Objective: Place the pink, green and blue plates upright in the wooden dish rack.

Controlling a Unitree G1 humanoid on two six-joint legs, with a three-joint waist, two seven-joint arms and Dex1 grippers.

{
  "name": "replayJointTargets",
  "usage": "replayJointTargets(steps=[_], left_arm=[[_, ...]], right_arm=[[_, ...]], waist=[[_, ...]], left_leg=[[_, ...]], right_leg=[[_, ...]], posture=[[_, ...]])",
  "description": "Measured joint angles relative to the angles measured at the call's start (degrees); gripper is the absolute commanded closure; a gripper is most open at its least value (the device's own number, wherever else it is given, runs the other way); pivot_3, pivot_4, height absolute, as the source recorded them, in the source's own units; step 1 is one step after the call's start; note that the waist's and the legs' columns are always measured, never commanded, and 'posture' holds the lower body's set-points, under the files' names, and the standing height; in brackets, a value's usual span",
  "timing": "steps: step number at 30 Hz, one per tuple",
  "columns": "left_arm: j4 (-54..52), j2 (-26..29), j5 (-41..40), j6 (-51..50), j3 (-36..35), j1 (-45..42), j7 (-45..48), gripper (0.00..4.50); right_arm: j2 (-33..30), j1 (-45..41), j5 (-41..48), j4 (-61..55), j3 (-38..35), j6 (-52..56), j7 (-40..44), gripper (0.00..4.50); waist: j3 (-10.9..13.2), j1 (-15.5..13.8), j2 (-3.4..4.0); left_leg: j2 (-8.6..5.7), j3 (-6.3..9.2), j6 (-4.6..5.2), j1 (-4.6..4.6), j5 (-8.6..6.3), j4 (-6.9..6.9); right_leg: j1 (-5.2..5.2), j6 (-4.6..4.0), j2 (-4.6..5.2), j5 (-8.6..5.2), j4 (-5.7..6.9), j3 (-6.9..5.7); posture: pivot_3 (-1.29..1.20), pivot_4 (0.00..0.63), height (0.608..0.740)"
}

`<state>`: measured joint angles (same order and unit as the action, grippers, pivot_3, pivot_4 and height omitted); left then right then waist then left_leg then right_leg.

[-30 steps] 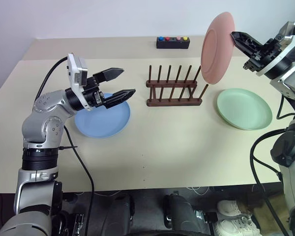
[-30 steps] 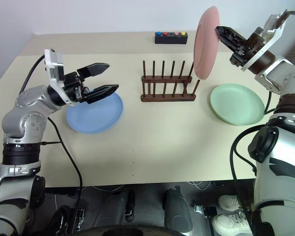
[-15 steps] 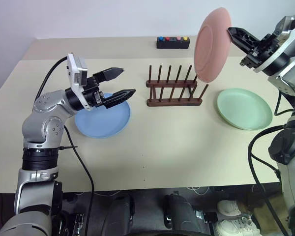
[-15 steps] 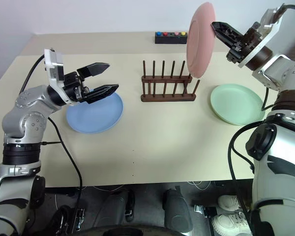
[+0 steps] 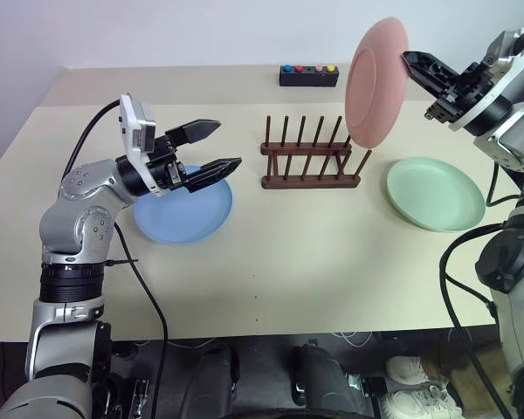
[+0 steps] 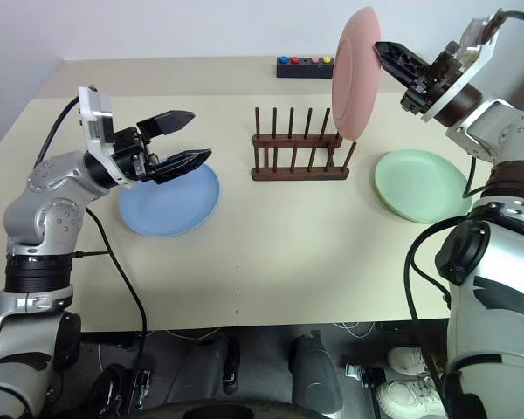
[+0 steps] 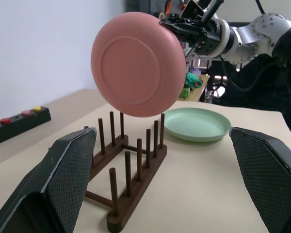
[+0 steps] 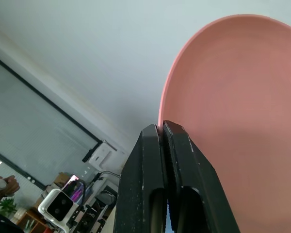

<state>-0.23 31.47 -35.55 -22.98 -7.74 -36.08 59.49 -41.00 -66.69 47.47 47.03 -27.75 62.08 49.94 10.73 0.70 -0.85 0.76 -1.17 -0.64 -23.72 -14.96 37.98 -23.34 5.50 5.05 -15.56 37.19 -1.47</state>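
Step in hand: first plate going in; the rack (image 5: 311, 159) is empty.
Right hand (image 5: 410, 63): clamped on the rim of the pink plate (image 5: 377, 81), which hangs on edge in the air above the rack's right end, clear of the pegs.
Left hand (image 5: 217, 147): fingers wide apart, empty, hovering left of the rack over the blue plate (image 5: 183, 211).
Blue plate: flat on the surface (image 5: 279, 271), left of the rack.
Green plate (image 5: 435, 193): flat on the surface, right of the rack.
Next move, as I judge it: lower the pink plate edge-first into a gap between pegs, keeping it upright, and let go only once it is seated.
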Motion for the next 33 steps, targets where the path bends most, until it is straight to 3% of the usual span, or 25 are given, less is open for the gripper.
replayJointTargets(steps=[13, 33], left_arm=[[-0.7, 0.0, 0.0, 0.0, 0.0, 0.0, 0.0, 0.0], [-2.1, 1.0, -0.2, -0.6, 0.0, 2.7, 0.1, 0.0]], right_arm=[[0.1, 2.5, -1.3, 2.3, -0.3, -1.5, 0.5, 4.48], [5.2, 6.1, -5.3, 0.1, 1.0, -7.2, -0.3, 4.48]], waist=[[0.0, 0.0, 0.0], [0.0, 0.3, 0.01]], left_leg=[[0.0, -0.01, 0.0, 0.0, 0.0, 0.0], [0.03, -0.03, 0.0, 0.03, 0.0, -0.01]], right_leg=[[0.0, 0.0, 0.0, 0.0, 0.0, 0.0], [0.0, 0.0, -0.02, 0.02, 0.01, 0.04]], posture=[[0.0, 0.15, 0.74], [0.0, 0.15, 0.74]])
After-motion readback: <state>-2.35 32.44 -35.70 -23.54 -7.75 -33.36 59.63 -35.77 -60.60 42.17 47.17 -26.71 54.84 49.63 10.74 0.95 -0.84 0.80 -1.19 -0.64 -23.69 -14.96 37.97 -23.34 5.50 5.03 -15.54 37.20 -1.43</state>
